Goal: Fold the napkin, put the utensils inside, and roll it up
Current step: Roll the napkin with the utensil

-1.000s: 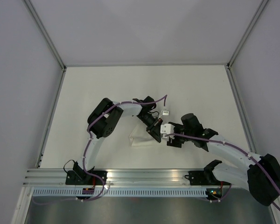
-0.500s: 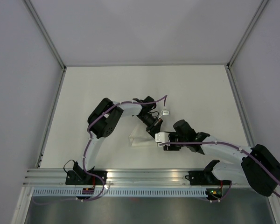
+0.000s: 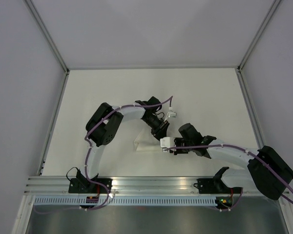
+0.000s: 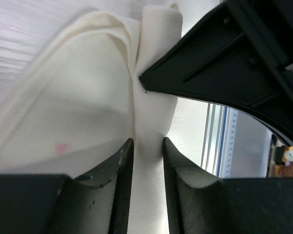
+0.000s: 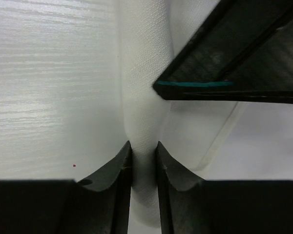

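The white napkin lies partly rolled on the table in front of the arms. In the left wrist view the rolled part of the napkin runs between the parted fingers of my left gripper and brushes their inner faces, with flat cloth spreading to the left. My left gripper points down at the napkin's far right corner. My right gripper meets it there. Its fingers squeeze the napkin roll, so my right gripper is shut on it. The utensils are hidden.
The off-white table is walled on three sides by white panels. An aluminium rail with both arm bases runs along the near edge. Purple cables trail along both arms. The two grippers crowd each other over the napkin's right end.
My right arm has moved down, bringing its gripper onto the napkin's right end beside the left gripper. The left arm's elbow has shifted slightly left.
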Robot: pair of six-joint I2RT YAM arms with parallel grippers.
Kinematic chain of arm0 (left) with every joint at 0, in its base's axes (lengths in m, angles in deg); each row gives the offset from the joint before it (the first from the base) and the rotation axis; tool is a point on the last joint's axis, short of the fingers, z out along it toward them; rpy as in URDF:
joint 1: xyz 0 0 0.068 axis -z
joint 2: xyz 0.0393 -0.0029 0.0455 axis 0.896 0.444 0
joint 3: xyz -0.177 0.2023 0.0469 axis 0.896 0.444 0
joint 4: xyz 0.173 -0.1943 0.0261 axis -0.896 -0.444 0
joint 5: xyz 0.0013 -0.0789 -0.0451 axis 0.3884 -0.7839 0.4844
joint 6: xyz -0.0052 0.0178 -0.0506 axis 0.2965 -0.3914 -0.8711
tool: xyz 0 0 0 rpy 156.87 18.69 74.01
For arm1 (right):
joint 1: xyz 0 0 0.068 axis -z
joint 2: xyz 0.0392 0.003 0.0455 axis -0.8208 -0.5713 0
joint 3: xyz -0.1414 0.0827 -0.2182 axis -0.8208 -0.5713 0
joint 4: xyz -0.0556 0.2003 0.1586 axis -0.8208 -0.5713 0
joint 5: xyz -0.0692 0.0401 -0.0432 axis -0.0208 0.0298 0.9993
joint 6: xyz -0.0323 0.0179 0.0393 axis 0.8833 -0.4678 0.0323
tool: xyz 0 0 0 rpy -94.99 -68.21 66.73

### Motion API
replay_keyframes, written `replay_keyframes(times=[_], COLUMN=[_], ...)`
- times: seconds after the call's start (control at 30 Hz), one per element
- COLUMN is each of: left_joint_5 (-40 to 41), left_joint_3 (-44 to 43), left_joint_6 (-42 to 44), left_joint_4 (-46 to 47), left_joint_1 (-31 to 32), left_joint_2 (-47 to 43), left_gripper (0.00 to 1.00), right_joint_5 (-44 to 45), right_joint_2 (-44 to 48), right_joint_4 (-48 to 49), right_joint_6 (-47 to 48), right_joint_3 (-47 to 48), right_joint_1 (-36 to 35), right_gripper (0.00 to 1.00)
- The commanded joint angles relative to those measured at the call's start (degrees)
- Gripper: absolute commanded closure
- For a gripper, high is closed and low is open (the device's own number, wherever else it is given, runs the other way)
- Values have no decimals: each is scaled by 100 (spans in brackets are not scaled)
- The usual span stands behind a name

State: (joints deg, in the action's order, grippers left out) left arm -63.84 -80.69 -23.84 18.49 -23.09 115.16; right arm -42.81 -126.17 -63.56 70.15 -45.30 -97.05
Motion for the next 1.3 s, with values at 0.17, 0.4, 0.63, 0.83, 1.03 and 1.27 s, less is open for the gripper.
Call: replay_keyframes(times=[0.17, 0.4, 0.63, 0.83, 1.03, 1.27], left_joint_5=[556, 1882, 3849, 5150, 6969, 7351], left_joint_3=[161, 1511, 3323, 5116, 5566, 5198], left_joint_6=[-256, -1028, -1873, -2366, -1119, 85], left_joint_4=[781, 2421, 4339, 5834, 6415, 6593], left_joint_1=[-460, -803, -812, -454, 1232, 2263], left_joint_2=[-944, -2490, -4863, -6191, -5921, -4647], left_gripper=[66, 67, 66, 64, 64, 66], right_joint_5=[-51, -394, -824, -1079, -1238, -1273], right_joint_2=[-603, -1174, -1912, -2711, -3748, -4592], right_joint_4=[-1075, -1629, -2262, -2929, -3975, -4494], right_joint_6=[168, 247, 414, 624, 888, 827], right_joint_3=[390, 891, 1524, 2261, 3369, 4108], right_joint_1=[14, 250, 638, 972, 1420, 1561], right_gripper=[82, 83, 83, 83, 83, 84])
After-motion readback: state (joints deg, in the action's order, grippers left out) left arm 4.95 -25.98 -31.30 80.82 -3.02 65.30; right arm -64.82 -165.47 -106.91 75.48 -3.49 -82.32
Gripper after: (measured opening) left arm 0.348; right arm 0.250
